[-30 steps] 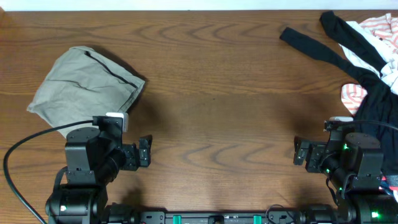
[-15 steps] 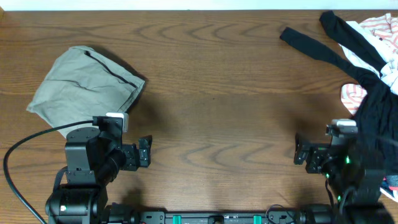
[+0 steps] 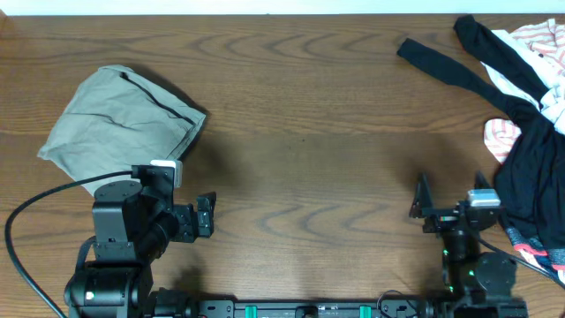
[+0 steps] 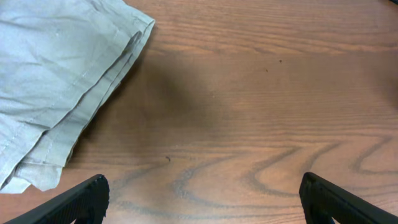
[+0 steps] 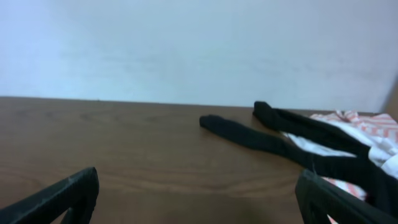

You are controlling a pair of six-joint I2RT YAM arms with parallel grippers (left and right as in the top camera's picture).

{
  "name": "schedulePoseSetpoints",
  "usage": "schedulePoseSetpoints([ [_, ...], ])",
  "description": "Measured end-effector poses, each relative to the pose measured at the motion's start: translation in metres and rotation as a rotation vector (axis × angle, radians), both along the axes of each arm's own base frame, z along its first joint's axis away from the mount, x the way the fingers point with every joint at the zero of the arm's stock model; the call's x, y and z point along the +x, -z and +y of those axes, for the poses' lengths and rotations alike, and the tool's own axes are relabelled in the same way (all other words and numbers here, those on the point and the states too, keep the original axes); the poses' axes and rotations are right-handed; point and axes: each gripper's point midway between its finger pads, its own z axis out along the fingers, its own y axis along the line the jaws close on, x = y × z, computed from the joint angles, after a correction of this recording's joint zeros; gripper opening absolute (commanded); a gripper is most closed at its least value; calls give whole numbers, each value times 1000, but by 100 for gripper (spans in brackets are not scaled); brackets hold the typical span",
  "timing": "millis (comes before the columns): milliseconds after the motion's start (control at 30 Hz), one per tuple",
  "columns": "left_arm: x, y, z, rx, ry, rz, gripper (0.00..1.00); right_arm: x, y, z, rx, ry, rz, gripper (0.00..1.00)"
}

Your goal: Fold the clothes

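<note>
The pale sage shorts (image 3: 119, 119) lie folded in a compact bundle at the table's left; their folded edge shows in the left wrist view (image 4: 59, 93) at upper left. My left gripper (image 3: 206, 215) is open and empty, high over bare wood to the right of and nearer than the shorts; its fingertips frame the left wrist view (image 4: 202, 202). My right gripper (image 3: 422, 208) is open and empty at the front right, tilted up so its view (image 5: 199, 199) looks across the table toward the wall.
A pile of black and pink-and-white striped garments (image 3: 521, 106) lies at the right edge, with a black sleeve (image 3: 441, 66) reaching left; it also shows in the right wrist view (image 5: 311, 140). A pale wall stands behind the table's far edge.
The right arm has pulled back and pitched its wrist upward, so its gripper now points across the table. The left arm and the shorts have not moved.
</note>
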Motion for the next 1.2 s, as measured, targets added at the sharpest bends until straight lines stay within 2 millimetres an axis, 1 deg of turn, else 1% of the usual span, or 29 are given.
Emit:
schedulePoseSetpoints([
  [33, 0, 0, 0, 0, 0, -1, 98, 2, 8, 0, -1, -1, 9, 99],
  [67, 0, 0, 0, 0, 0, -2, 98, 4, 24, 1, -2, -4, 40, 99],
  [167, 0, 0, 0, 0, 0, -1, 98, 6, 44, 1, -4, -6, 80, 99],
  [1200, -1, -1, 0, 0, 2, -8, 98, 7, 43, 1, -4, -7, 78, 99],
])
